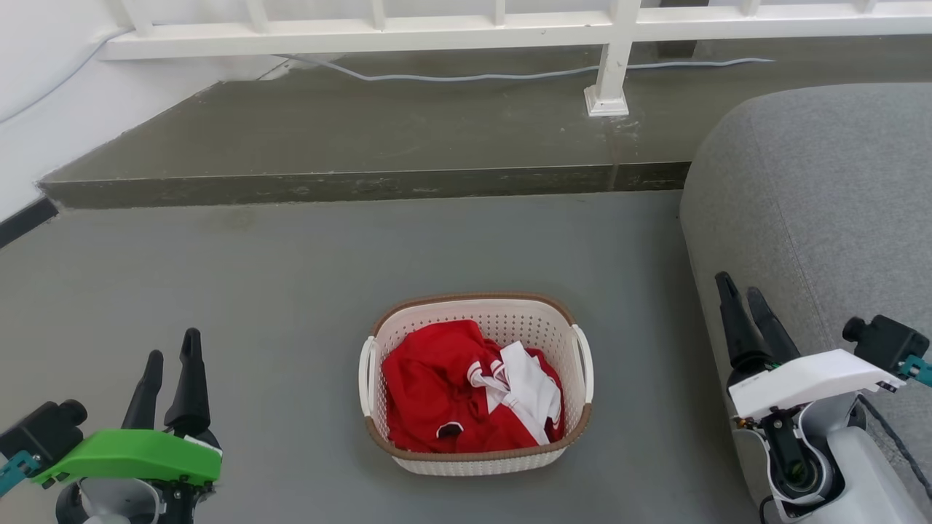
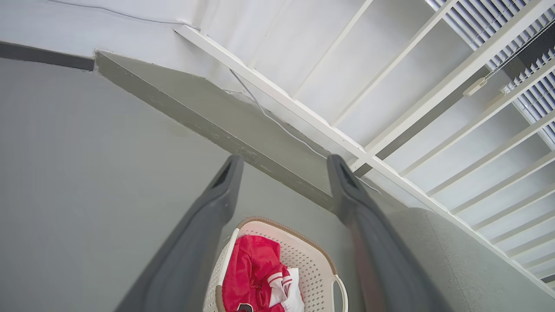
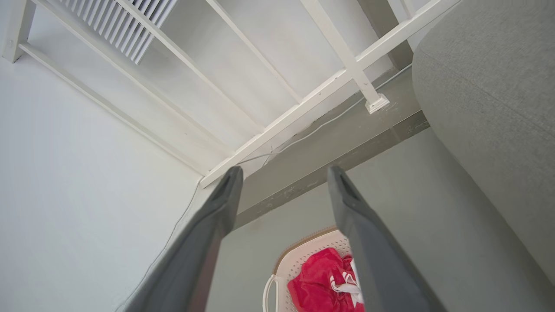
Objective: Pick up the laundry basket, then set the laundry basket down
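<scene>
Nearest to me are the two arms, low on either side. The left gripper (image 1: pixel 172 348), under its green cover, has its dark fingers spread apart with nothing between them. The right gripper (image 1: pixel 738 285), under its white cover, is parted and empty too, and stands just in front of the grey sofa (image 1: pixel 815 204).

Between them and a little further out, the laundry basket (image 1: pixel 480 460) sits upright on the grey floor (image 1: pixel 255 291), well clear of both grippers. It holds a crumpled red garment (image 1: pixel 429 386) with a white piece (image 1: pixel 531 386) lying over it. The left handle (image 1: pixel 365 375) faces the left arm and the right handle (image 1: pixel 586 364) faces the right arm, so the basket seems to lie with its long side across the robot's front, though the downward angle makes that hard to be sure of. From each gripper the basket lies inward and ahead. Both wrist views show it low between the fingers.

The right gripper looks slightly nearer its handle than the left, but the basket is roughly central. I would judge that the lift calls for both arms to swing inward together, one to each handle, the right one keeping off the sofa.

Beyond the basket the floor runs to a raised step (image 1: pixel 349 131), where a pale cable (image 1: pixel 510 74) trails below a white railing (image 1: pixel 437 33).
</scene>
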Motion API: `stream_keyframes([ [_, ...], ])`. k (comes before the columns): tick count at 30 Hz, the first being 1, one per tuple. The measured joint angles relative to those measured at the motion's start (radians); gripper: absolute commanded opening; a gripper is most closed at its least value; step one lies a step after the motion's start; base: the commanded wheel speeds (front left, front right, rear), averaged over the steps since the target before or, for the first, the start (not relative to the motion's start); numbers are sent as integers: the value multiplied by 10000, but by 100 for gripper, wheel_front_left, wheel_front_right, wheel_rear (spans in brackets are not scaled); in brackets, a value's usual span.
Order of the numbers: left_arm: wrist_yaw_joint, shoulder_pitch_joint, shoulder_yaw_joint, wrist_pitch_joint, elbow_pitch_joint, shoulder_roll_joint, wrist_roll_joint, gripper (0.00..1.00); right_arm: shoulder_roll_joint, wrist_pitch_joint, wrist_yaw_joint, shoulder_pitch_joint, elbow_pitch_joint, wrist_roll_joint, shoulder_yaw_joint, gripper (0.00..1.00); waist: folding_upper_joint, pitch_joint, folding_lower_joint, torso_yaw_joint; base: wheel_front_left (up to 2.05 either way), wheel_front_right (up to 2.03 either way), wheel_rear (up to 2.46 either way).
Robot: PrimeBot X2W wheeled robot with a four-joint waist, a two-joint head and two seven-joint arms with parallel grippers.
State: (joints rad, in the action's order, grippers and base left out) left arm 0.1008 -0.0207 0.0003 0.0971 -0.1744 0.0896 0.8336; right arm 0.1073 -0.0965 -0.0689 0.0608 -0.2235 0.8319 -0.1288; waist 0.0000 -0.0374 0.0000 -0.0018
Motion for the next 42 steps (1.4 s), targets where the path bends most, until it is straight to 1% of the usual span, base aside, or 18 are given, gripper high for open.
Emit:
stream_keyframes([
  [8, 2, -2, -8, 280, 159, -48, -1062, 100, 2, -276, 12, 109, 94, -1118, -226, 100, 0, -38, 0, -2, 0, 0, 0],
  [12, 4, -7, -6, 412, 217, -100, -1469, 100, 0, -410, 81, 133, 132, -1641, -341, 100, 0, -36, 0, -1, 0, 0, 0],
  [17, 44, -7, 4, 627, 301, -113, -2345, 100, 0, -619, 84, 135, 165, -2414, -487, 100, 0, -30, 0, -1, 0, 0, 0],
  [20, 61, -7, 4, 727, 355, -130, -2625, 100, 2, -706, 92, 135, 165, -2832, -539, 100, 0, -39, 0, -1, 0, 0, 0],
  [27, 109, -11, 27, 955, 520, -132, -3643, 100, 0, -972, 96, 149, 226, -3714, -656, 100, 0, -89, 0, 4, 0, 0, 0],
  [31, 132, -22, 48, 1078, 587, -134, -3940, 100, 0, -1064, 100, 186, 240, -4151, -706, 100, 0, -112, 0, 8, 0, 0, 0],
  [41, 148, -118, 146, 1409, 788, -138, -5241, 100, 0, -1409, 111, 321, 322, -5520, -855, 100, 0, -196, 0, -2, 0, 0, 0],
  [42, 148, -123, 151, 1459, 821, -138, -5438, 100, 0, -1446, 182, 352, 349, -5649, -869, 100, 0, -203, 0, -5, 0, 0, 0],
])
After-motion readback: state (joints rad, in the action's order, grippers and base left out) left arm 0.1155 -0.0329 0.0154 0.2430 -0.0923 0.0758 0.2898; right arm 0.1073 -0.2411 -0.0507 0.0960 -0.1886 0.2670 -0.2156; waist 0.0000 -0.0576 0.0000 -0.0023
